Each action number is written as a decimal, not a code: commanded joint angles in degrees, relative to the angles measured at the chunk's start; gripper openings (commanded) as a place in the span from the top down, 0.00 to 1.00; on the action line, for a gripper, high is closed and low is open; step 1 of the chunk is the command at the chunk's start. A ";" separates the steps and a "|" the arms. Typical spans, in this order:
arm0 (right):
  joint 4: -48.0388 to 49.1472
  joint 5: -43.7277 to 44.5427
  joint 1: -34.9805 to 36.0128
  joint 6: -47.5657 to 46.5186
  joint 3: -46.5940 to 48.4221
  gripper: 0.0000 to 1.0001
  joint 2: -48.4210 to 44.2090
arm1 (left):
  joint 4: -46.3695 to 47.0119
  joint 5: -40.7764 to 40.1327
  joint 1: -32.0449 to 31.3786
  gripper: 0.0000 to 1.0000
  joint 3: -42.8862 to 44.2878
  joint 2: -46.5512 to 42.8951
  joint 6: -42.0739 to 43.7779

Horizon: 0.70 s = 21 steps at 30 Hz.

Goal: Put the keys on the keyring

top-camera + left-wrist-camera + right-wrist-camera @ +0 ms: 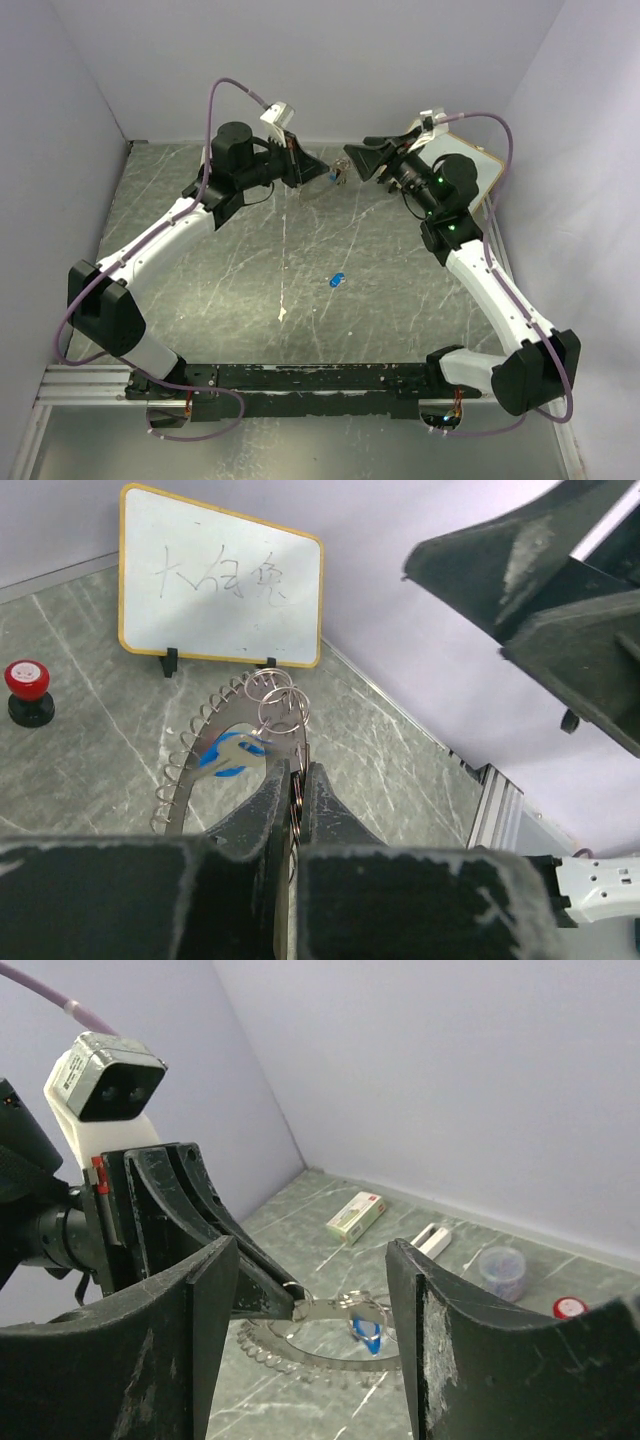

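In the top view I see my left gripper (312, 171) and my right gripper (356, 160) meeting nose to nose at the upper middle of the frame, high above the table (220, 270). The keyring (340, 172) is between them.

In the left wrist view, the left gripper (297, 776) has its two fingers (262, 805) pressed together on the rim of the keyring (205, 730), at the lower centre of the frame. The ring is clamped by its edge and its fringe of small wire loops curves up to the left. The blue-and-white key (232, 755) sits against the ring just left of the fingertips, beside some thin round loops. I cannot tell if it is really threaded on.

In the right wrist view, the right gripper (312, 1260) has its fingers (440, 1350) well apart, and I see nothing gripped between them. The keyring (320, 1348) and the blue-and-white key (368, 1333) show in the gap, lower centre.

The all-blue key (336, 281) lies alone on the table at the centre of the top view, well apart from both grippers.

The whiteboard (220, 580) stands at the upper left of the left wrist view, and the red-and-black knob (28, 690) is at the left edge.
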 commanded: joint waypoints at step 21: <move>-35.78 1.08 5.58 -9.52 -14.41 0.53 -3.17 | 0.63 -3.96 9.30 0.93 -1.70 -4.46 -3.35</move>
